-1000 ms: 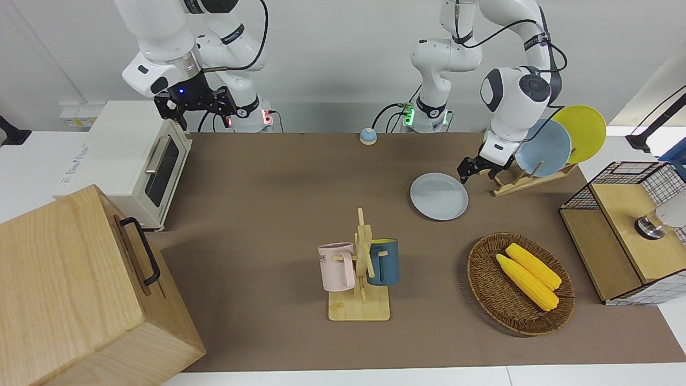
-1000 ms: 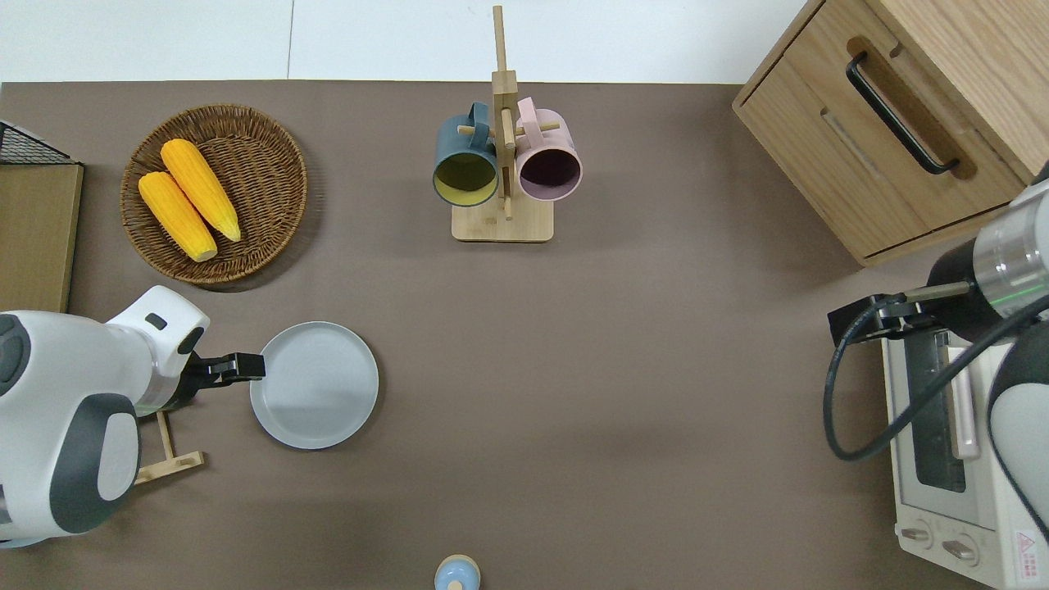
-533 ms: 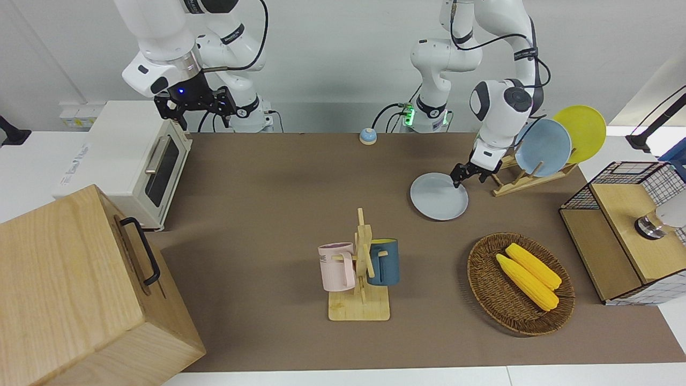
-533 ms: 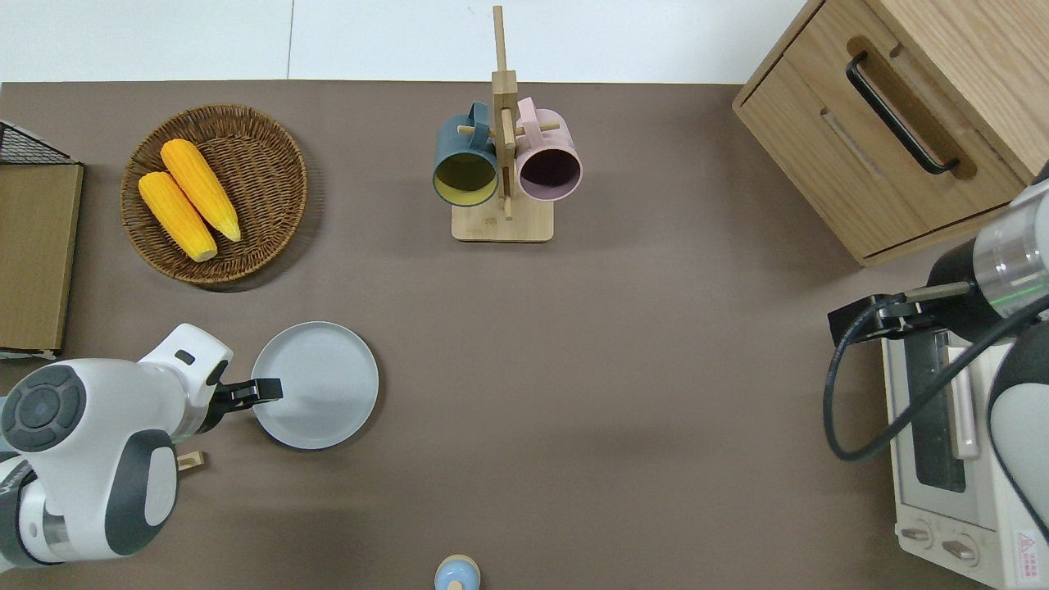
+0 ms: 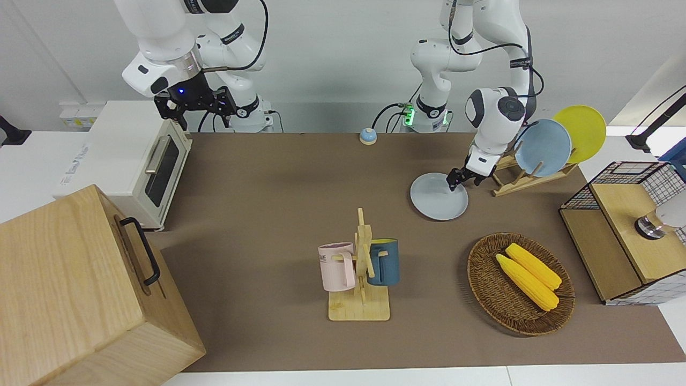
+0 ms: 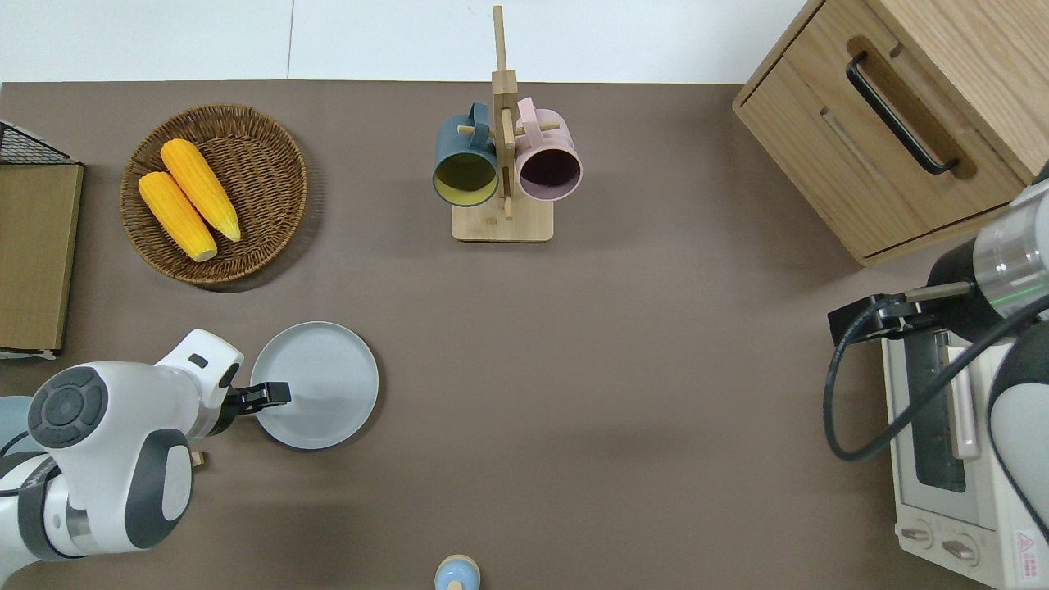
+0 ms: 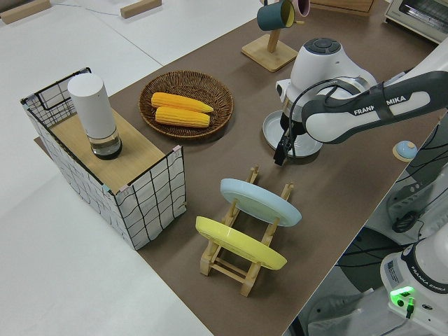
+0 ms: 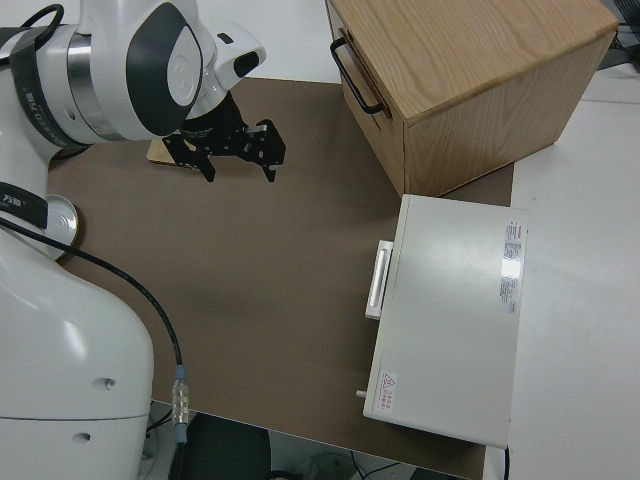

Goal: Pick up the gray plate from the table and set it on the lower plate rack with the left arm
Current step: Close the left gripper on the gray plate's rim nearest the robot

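Overhead view: the left gripper [image 6: 277, 395] reaches over the rim of the gray plate [image 6: 320, 381], a round, smooth, shallow dish lying flat on the brown table covering [image 6: 623, 393]. Its black fingers are parted, not closed on the rim. In the front view the gripper [image 5: 462, 180] sits at the plate's [image 5: 437, 199] edge toward the lower plate rack [image 5: 522, 179], which stands just beside it at the left arm's end of the table. The rack [image 7: 241, 260] is light wood with slanted pegs (it carries a light blue plate [image 7: 260, 201] and a yellow plate [image 7: 238, 243], both leaning). Farther from the robots lies a round woven wicker basket [image 6: 266, 238] with two yellow corn cobs [image 6: 188, 198]. A wooden mug stand [image 6: 502, 221] holds two mugs. The right arm is parked, its gripper [image 8: 235, 150] spread open.
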Robot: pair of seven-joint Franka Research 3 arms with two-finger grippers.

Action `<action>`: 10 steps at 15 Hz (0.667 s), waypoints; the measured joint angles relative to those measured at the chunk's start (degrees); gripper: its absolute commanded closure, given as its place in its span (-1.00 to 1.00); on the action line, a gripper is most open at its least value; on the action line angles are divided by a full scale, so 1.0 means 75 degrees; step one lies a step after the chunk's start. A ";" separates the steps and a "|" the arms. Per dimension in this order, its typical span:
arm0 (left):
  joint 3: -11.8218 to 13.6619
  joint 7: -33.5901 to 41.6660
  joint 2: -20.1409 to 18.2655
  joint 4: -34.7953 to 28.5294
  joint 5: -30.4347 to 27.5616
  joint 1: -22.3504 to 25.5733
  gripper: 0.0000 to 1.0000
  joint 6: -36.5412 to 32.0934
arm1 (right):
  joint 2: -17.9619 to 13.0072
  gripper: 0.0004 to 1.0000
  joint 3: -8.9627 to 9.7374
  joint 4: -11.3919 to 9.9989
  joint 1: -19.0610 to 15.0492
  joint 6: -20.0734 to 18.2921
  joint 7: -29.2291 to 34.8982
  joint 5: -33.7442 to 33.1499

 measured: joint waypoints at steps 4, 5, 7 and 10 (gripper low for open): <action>0.0000 -0.0018 0.0064 0.0000 -0.0088 0.0000 1.00 0.0027 | 0.0000 -0.97 0.0000 0.0000 0.0000 0.0000 0.0000 0.0000; 0.0000 -0.0025 0.0071 0.0000 -0.0097 0.0000 1.00 0.0027 | 0.0000 -0.97 0.0000 0.0000 0.0000 0.0000 0.0000 0.0000; 0.0000 -0.0034 0.0088 0.0000 -0.0106 -0.0001 1.00 0.0028 | 0.0000 -0.97 0.0000 0.0000 0.0000 0.0000 0.0000 0.0000; -0.0022 -0.0038 0.0025 0.0023 -0.0177 -0.0016 1.00 0.0033 | 0.0000 -0.97 0.0000 0.0000 0.0000 0.0000 0.0000 0.0000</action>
